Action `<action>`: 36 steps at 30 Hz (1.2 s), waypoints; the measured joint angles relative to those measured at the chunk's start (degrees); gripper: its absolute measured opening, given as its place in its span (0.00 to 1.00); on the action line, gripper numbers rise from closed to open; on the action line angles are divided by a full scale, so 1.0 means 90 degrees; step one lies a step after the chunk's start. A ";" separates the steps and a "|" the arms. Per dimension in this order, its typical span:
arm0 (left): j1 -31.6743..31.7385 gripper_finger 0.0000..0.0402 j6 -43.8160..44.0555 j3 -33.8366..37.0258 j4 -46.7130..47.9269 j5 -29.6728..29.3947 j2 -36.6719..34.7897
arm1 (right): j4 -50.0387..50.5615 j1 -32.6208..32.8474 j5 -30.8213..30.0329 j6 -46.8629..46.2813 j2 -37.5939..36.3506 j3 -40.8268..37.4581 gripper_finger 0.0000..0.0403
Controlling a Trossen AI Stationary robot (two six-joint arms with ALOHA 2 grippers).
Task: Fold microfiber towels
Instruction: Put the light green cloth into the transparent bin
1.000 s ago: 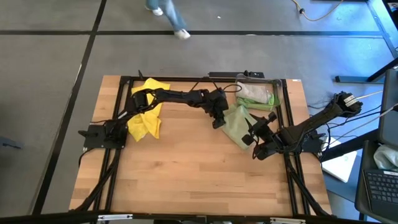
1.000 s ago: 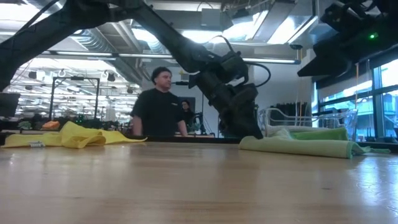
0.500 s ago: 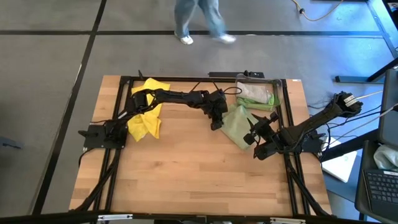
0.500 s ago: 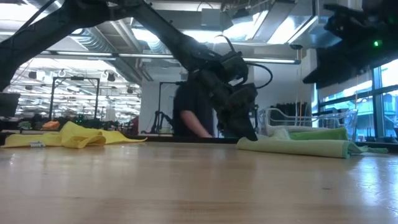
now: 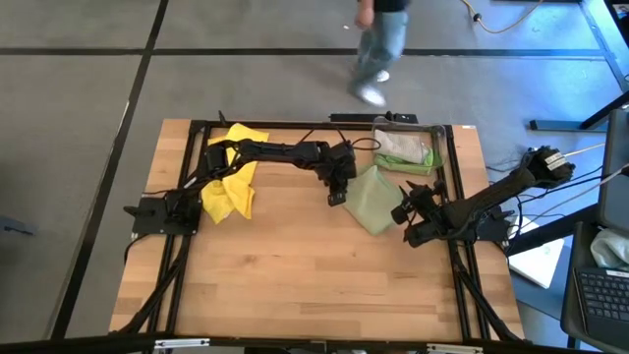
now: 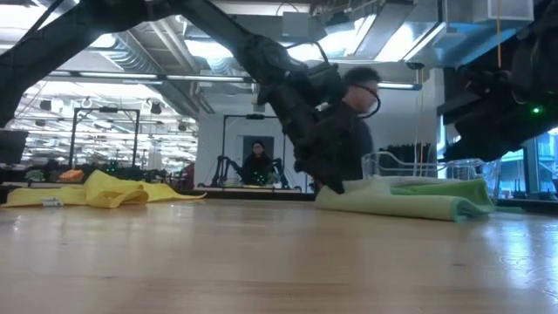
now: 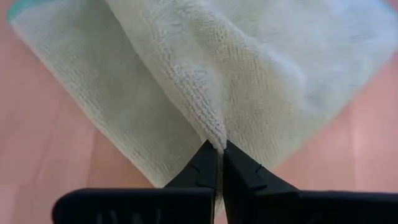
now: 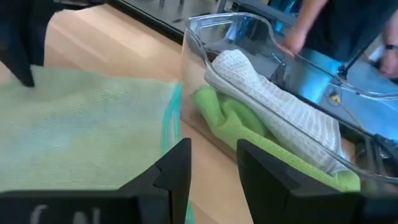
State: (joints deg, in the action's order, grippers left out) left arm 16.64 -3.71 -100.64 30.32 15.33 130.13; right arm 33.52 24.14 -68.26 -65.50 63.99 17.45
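One fuzzy pale olive-green towel (image 7: 249, 68) edge sits pinched in the left pincer (image 7: 219, 163); right pincer (image 8: 211, 163) half-spread.

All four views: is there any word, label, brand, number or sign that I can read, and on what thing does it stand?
None can be read.
Pale green towel, yellow towel, clear bin, wooden table: no text shows on them.
Far room in the low view: any signs are too blurred to read.

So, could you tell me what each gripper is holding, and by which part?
The left gripper pinches the pale olive-green towel at a raised fold along its edge. The right gripper holds nothing.
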 joint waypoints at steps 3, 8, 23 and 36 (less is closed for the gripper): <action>0.0001 0.01 -0.0004 0.0055 0.0128 -0.0417 -0.0017 | -0.0184 -0.0046 -0.0061 0.0269 0.0000 0.0033 0.32; 0.0002 0.00 0.0017 0.0188 0.0126 -0.0681 -0.0019 | -0.0852 -0.0111 -0.0134 0.0973 0.0000 0.0044 0.33; -0.0070 0.01 0.0030 0.0187 0.0466 -0.0499 -0.0019 | -0.5141 -0.0631 0.2602 0.6202 0.0292 0.0053 0.54; -0.0070 0.10 -0.0128 0.0187 0.0487 -0.0302 -0.0017 | -0.2646 -0.0267 0.3389 0.5352 0.3236 0.2484 0.68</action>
State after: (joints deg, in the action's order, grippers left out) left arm 16.01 -4.86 -98.96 34.70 12.61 129.97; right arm 9.71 21.73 -37.76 -17.33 93.11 39.81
